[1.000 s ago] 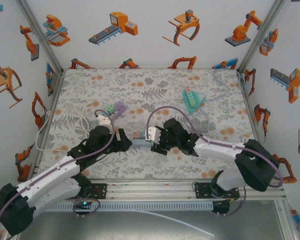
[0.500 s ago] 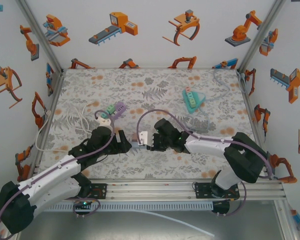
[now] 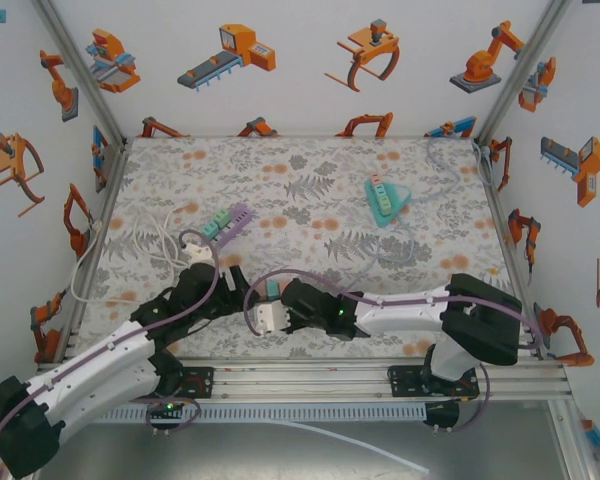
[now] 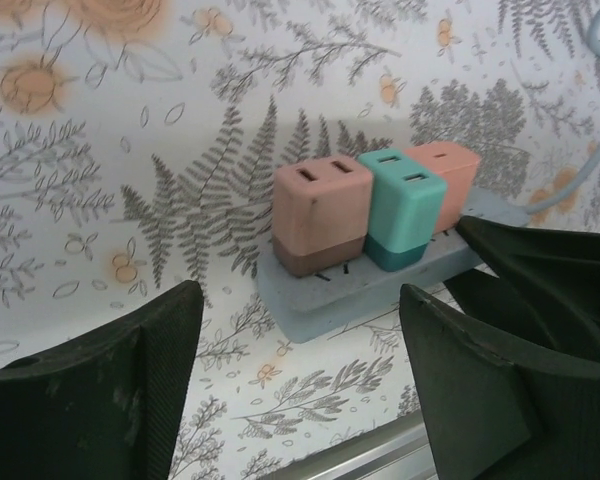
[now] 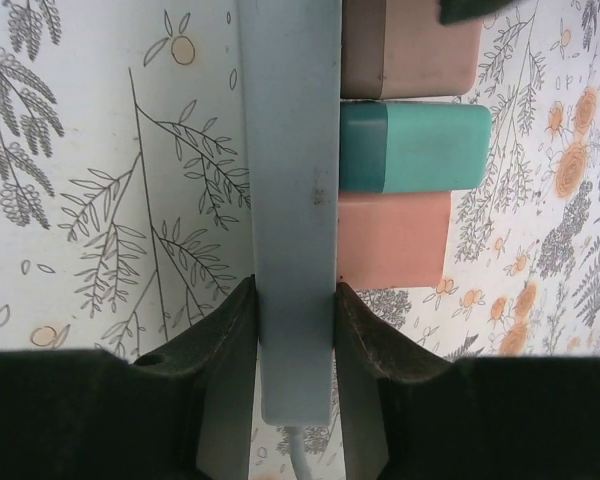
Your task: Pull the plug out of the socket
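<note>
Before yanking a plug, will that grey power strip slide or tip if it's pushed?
Probably stiff: the power strip lies straight in the right gripper's clamp. Likely light, so it may slide on the smooth tablecloth. Three tall plugs could tip it.

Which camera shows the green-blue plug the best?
The left wrist view. There the teal plug stands close up between two pink plugs, top slots plain. In the right wrist view you see its side, sticking off the power strip. In the top external view it is a tiny teal speck.

Matt plastic plugs on smooth plastic socket strip
</note>
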